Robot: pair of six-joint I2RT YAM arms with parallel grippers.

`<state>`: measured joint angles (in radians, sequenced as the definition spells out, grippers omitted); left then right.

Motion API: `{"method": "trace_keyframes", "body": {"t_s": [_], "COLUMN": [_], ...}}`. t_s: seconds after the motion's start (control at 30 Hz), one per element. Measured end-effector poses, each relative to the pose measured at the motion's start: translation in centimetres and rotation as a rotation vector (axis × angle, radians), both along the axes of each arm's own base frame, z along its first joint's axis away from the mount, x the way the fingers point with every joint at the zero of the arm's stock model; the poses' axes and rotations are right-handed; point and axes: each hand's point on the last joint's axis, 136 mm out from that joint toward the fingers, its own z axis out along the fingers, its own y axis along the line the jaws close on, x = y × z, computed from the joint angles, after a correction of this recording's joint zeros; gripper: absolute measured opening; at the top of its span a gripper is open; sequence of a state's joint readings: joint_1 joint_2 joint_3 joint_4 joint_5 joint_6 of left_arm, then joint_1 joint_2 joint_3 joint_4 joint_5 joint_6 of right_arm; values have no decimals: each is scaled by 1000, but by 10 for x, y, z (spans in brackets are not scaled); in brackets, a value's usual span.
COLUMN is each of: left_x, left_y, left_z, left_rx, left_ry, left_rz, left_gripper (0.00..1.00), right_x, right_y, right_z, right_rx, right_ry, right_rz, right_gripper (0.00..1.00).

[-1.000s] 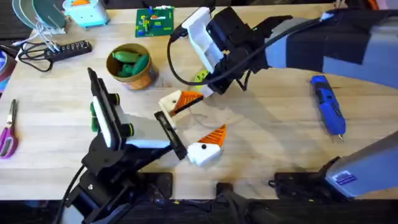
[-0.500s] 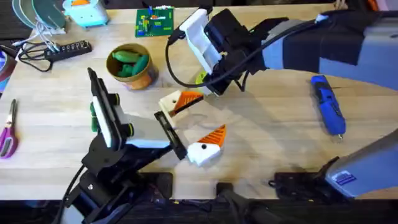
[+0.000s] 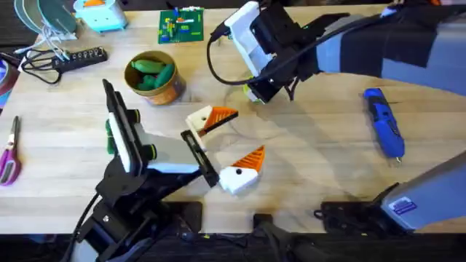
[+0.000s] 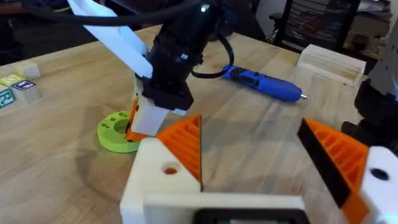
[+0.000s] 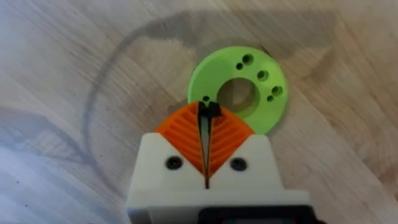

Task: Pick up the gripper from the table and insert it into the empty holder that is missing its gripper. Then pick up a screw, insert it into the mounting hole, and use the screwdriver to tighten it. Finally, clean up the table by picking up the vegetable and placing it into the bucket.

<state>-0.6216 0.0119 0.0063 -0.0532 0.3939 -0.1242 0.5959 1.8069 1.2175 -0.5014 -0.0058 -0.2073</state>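
Observation:
My left gripper [image 3: 233, 140] stands open at the table's middle. Each of its white holder blocks [image 4: 152, 186] carries an orange ribbed gripper wedge [image 4: 185, 144], and a mounting hole [image 4: 169, 169] shows in the side of one block. Behind it, my right gripper [image 3: 258, 92] is shut and reaches down to the edge of a green disc [image 5: 239, 93]. The blue screwdriver [image 3: 384, 122] lies at the right. At the back left, the ochre bucket [image 3: 169, 89] holds a green vegetable [image 3: 149, 69].
Purple-handled scissors [image 3: 9, 156] lie at the left edge. A power strip [image 3: 73, 58], a green circuit board [image 3: 180, 25] and a teal box [image 3: 102, 13] line the back. A wooden block [image 4: 329, 62] lies beyond the screwdriver.
My right gripper has drawn back and to the right, away from the left gripper's far finger, and now reaches down to the edge of the green disc. The left arm has not moved.

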Motion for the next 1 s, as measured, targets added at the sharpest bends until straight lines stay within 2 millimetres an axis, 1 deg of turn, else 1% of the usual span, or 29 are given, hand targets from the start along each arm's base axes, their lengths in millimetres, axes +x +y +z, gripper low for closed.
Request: {"method": "trace_keyframes", "body": {"t_s": [0.13,0.5,0.77,1.0], "left_x": [0,0,0,0], "left_y": [0,0,0,0], "left_z": [0,0,0,0], "left_rx": [0,0,0,0], "left_ry": [0,0,0,0], "left_rz": [0,0,0,0], "left_gripper": [975,975,975,975], "right_x": [3,5,14,13], "right_y": [-5,-6,-5,-6], "right_z": [0,2,12,12], "right_rx": [-5,-14,-18,-25], "right_ry": [-3,-9,-38,-37], "right_rz": [-19,-24,-33,-35], "right_gripper": [7,7,7,7]}}
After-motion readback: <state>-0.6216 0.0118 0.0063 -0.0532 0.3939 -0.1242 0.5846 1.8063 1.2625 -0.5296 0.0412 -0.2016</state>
